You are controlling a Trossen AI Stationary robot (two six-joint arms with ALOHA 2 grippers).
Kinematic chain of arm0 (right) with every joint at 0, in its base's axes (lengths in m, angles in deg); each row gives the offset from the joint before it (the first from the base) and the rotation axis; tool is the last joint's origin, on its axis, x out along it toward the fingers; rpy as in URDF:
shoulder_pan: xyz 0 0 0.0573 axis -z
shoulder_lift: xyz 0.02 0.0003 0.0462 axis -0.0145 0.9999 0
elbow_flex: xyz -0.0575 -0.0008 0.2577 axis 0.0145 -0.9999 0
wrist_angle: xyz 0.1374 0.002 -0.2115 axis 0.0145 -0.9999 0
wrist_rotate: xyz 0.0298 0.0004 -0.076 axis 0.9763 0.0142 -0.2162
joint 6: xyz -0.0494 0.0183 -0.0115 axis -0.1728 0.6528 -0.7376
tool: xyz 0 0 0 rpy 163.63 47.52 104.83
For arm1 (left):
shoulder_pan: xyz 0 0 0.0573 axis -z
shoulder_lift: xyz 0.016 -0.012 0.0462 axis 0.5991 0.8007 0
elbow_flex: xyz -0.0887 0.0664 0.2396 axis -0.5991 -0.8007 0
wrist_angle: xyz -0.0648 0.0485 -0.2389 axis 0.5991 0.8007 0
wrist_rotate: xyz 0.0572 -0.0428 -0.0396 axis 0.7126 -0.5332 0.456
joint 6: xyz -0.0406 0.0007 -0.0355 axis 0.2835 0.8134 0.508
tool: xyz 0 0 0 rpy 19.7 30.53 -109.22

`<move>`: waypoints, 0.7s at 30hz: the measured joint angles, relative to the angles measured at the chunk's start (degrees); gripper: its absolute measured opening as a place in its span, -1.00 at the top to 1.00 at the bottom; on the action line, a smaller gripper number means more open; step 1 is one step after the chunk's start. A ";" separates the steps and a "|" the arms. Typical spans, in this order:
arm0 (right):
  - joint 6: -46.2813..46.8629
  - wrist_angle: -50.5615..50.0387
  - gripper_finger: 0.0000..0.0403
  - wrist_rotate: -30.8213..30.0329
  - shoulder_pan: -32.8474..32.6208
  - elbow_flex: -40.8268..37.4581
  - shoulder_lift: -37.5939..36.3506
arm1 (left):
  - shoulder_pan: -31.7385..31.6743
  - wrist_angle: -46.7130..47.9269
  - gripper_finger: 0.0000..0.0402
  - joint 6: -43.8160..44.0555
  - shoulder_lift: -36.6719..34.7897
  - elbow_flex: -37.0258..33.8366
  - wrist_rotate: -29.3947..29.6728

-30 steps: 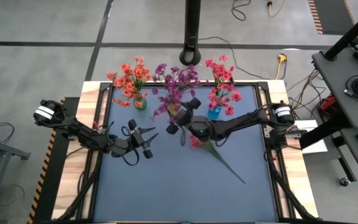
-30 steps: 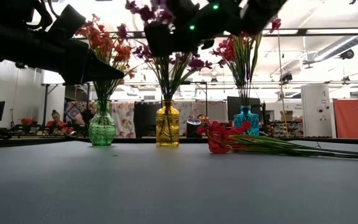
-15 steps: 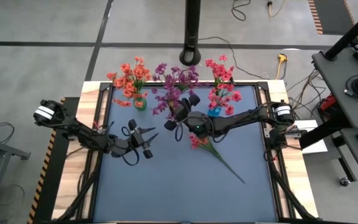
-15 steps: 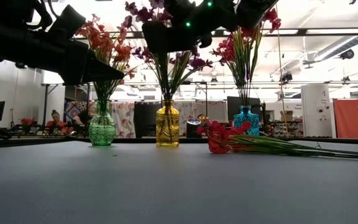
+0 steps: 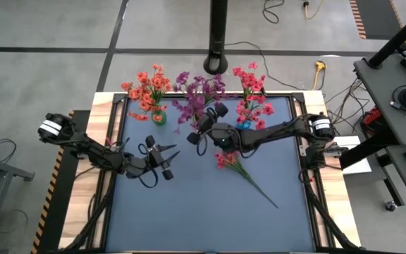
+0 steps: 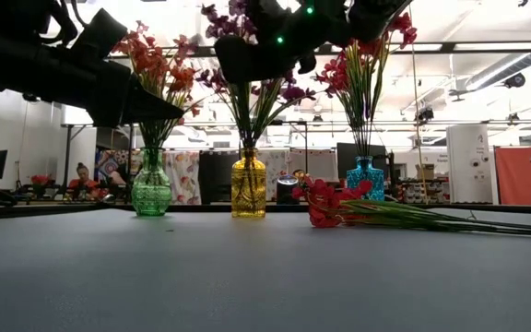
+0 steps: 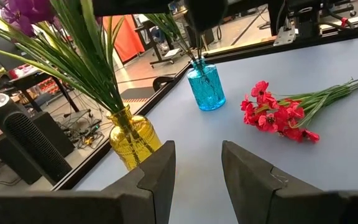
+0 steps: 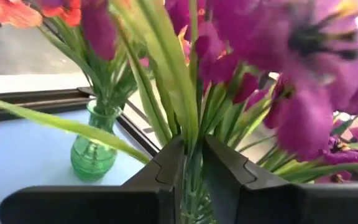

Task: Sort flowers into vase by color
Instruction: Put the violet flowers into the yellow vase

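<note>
Three vases stand along the far edge: a green vase (image 6: 151, 189) with orange-red flowers (image 5: 146, 88), a yellow vase (image 6: 248, 189) with purple flowers (image 5: 194, 106), and a blue vase (image 6: 365, 177) with pink-red flowers (image 5: 251, 95). One pink-red spray (image 5: 225, 161) lies flat on the table right of centre, stem toward the near right. My right gripper (image 8: 192, 155) hovers above the yellow vase, shut on the purple stems. My left gripper (image 5: 169, 161) waits open over the table's left half, with nothing between its fingers (image 7: 166, 168). My right gripper pinches the purple flowers' green stems (image 8: 193, 134) between its two fingers, below the blossoms and above the vase's mouth. It comes in level from the table's right side, and the fingers lie across the upright stems. The stems' lower ends stay in the yellow vase.
The blue mat (image 5: 189, 212) lies bare across the near half. A black post (image 5: 218, 35) rises behind the far edge. Leaves and blossoms of the purple bunch crowd the space around my right gripper.
My right gripper has moved a little toward the far edge and up, into the purple bunch, and its fingers have shut on the stems. The purple blossoms have shifted with it. The loose pink-red spray has stayed where it lay.
</note>
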 joint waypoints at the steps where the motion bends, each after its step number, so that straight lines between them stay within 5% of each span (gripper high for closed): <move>1: 0.50 -0.65 0.75 0.04 0.18 0.00 -0.11 | 0.00 0.03 0.42 0.00 0.00 0.00 0.00; 21: 11.76 -9.80 0.81 0.51 1.27 1.65 -0.47 | 0.00 0.01 0.43 0.00 0.00 0.00 0.02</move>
